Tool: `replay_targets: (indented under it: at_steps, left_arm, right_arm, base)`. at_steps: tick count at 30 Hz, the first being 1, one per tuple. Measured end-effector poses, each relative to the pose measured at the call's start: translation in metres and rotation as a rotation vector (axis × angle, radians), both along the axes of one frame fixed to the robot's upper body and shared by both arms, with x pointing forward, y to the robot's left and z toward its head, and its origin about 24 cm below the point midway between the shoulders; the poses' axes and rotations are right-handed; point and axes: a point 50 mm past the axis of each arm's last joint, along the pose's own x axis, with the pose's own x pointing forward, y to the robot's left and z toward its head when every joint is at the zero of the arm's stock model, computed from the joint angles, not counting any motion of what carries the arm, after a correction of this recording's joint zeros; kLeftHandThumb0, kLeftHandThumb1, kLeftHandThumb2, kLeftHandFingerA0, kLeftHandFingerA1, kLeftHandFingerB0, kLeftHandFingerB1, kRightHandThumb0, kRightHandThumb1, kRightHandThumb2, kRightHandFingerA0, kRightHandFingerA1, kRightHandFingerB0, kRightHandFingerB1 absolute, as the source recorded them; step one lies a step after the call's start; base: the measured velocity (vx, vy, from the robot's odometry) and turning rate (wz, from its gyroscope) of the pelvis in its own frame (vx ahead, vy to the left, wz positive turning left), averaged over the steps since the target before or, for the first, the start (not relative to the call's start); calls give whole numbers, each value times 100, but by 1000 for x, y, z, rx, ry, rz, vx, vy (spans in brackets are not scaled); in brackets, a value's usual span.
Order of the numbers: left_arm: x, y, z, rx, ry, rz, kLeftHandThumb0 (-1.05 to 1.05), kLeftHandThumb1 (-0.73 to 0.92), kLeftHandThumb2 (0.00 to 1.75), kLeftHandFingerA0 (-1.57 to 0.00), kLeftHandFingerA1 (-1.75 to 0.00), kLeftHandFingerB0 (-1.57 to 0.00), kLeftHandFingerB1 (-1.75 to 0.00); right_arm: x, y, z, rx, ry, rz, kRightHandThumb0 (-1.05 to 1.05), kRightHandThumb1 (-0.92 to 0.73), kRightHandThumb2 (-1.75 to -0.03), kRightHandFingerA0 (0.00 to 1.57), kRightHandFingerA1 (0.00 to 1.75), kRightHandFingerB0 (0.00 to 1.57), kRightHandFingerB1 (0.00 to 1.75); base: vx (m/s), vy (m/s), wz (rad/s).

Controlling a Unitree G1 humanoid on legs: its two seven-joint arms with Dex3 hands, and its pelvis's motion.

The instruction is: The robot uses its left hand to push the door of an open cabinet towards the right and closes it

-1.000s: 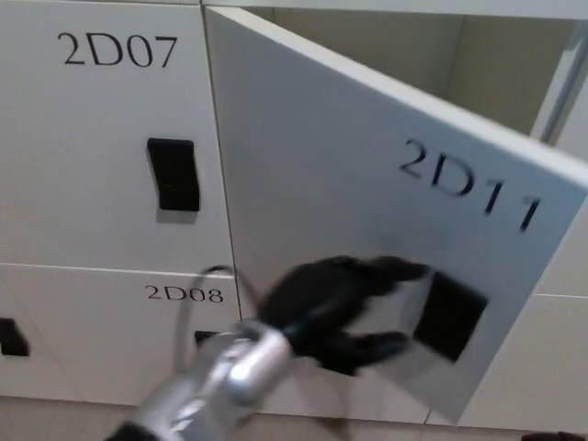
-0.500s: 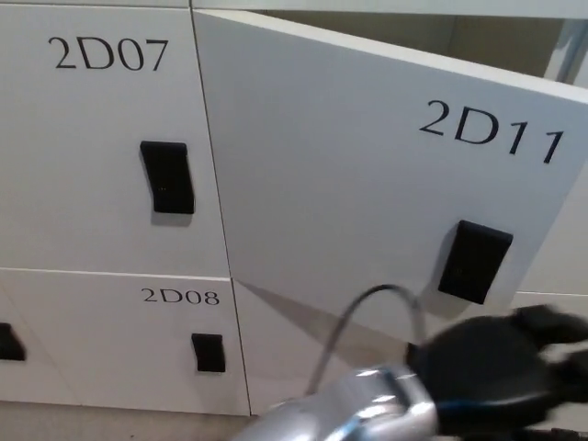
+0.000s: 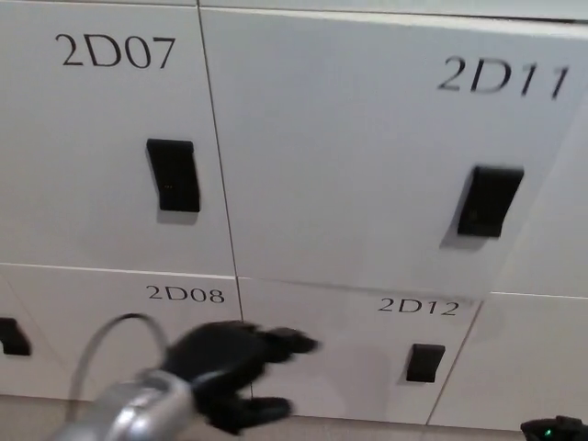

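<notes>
Swung nearly flush since the earlier frame, door 2D11 (image 3: 367,156) needs no more of your left hand (image 3: 234,372), now withdrawn low, fingers spread, empty.

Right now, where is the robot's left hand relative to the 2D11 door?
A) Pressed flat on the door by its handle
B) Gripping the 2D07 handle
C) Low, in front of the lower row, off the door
C: the left hand hangs by the 2D08 label, well below the 2D11 door.
</notes>
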Motion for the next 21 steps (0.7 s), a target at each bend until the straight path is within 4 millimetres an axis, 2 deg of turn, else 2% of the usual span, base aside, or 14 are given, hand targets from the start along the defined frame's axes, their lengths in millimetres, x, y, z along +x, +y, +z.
replay_targets:
  at_steps: [2,4,8,11,15,16,17,18,19,21]
  left_arm:
    - [5,24,2,-2,5,82,-68,92,70,-33,-33,-25,-30]
    - [9,39,6,-20,-1,137,-69,91,70,-35,-34,-26,-31]
    - [12,62,12,-73,-12,216,-68,92,68,-36,-34,-27,-31]
    - [6,74,8,-107,6,263,-65,89,67,-36,-33,-29,-31]
    - [-15,95,-11,-143,63,369,-63,88,67,-33,-33,-29,-31]
    - [-18,98,-13,-148,70,387,-68,72,104,-33,-52,-19,-43]
    - [-24,105,-18,-158,82,429,-68,72,104,-33,-52,-19,-43]
    - [-30,113,-23,-162,94,470,-67,87,66,-35,-34,-31,-31]
    - [-40,125,-31,-167,113,539,-67,87,66,-35,-34,-31,-31]
    - [-50,137,-38,-177,127,613,-66,88,67,-35,-35,-29,-31]
  right_arm:
    - [1,0,1,5,-12,-10,-61,-92,-70,26,38,23,32]
    - [1,1,1,10,-19,-17,-61,-92,-67,32,38,25,32]
    - [1,3,0,21,-32,-29,-61,-92,-68,31,37,24,31]
    - [1,3,1,24,-39,-36,-61,-92,-67,31,37,24,31]
    - [1,3,1,25,-42,-41,-61,-92,-69,31,39,25,33]
    - [1,3,1,25,-43,-41,-62,-92,-67,32,39,26,33]
    - [1,3,1,25,-44,-40,-62,-92,-67,32,39,26,33]
    - [1,3,1,26,-44,-39,-62,-92,-67,33,39,26,33]
    - [1,3,0,26,-43,-40,-62,-92,-67,33,39,26,33]
    - [-1,3,-1,28,-41,-41,-63,-92,-67,34,38,26,32]
  base:
    - [0,0,0]
    - [0,0,0]
    - [0,0,0]
    - [0,0,0]
    - [0,0,0]
    - [0,0,0]
    - [0,0,0]
    - [0,0,0]
    - [0,0,0]
    - [0,0,0]
